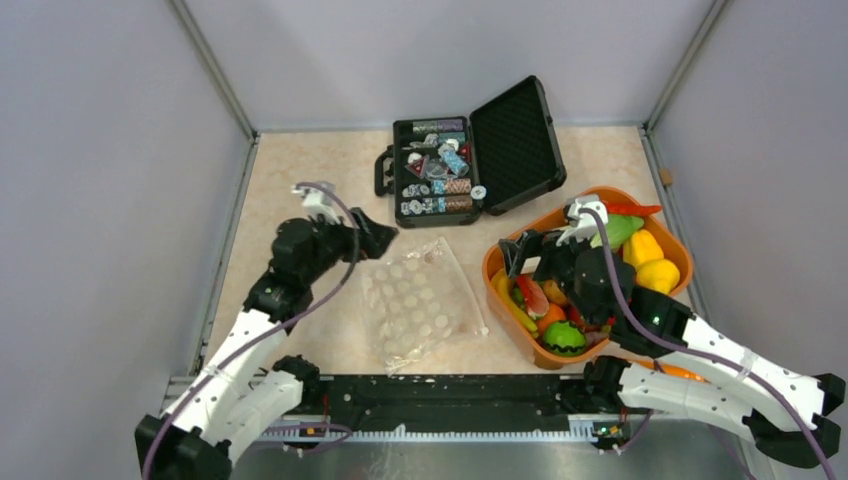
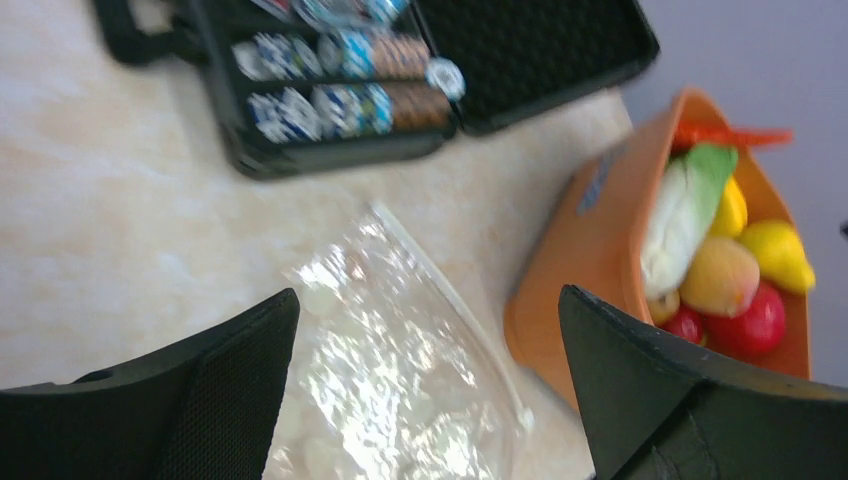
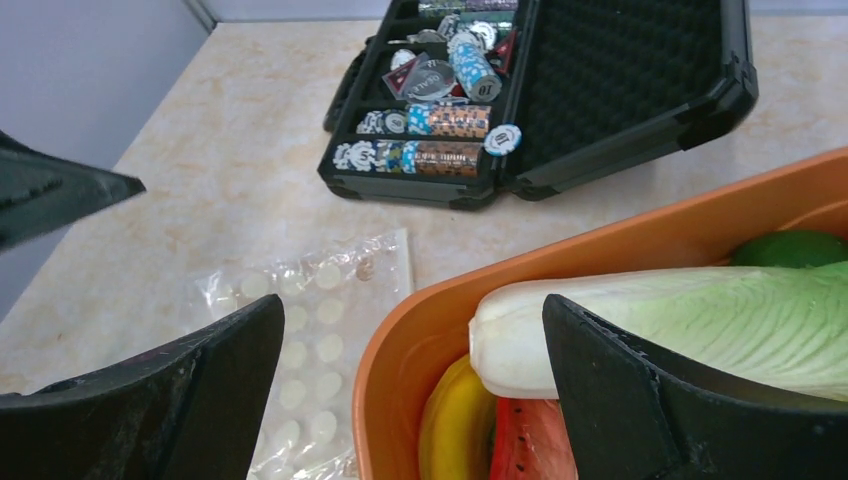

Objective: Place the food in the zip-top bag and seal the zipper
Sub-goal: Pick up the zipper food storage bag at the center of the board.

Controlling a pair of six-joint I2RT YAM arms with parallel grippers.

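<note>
The clear zip-top bag (image 1: 420, 305) with faint round dots lies flat on the table between the arms; it also shows in the left wrist view (image 2: 390, 370) and the right wrist view (image 3: 300, 330). Its zipper (image 2: 450, 300) runs along the edge nearest the tub. The food sits in the orange tub (image 1: 500, 262): a watermelon slice (image 3: 530, 440), a yellow piece (image 3: 455, 425), a pale green leafy vegetable (image 3: 680, 325), a peach (image 2: 720, 275), yellow fruits (image 1: 650, 262). My left gripper (image 1: 385, 235) is open above the bag's far left corner. My right gripper (image 1: 520, 250) is open over the tub's left end.
An open black case (image 1: 465, 165) with poker chips stands at the back centre. Grey walls enclose the table on left, back and right. A black rail (image 1: 440, 395) runs along the near edge.
</note>
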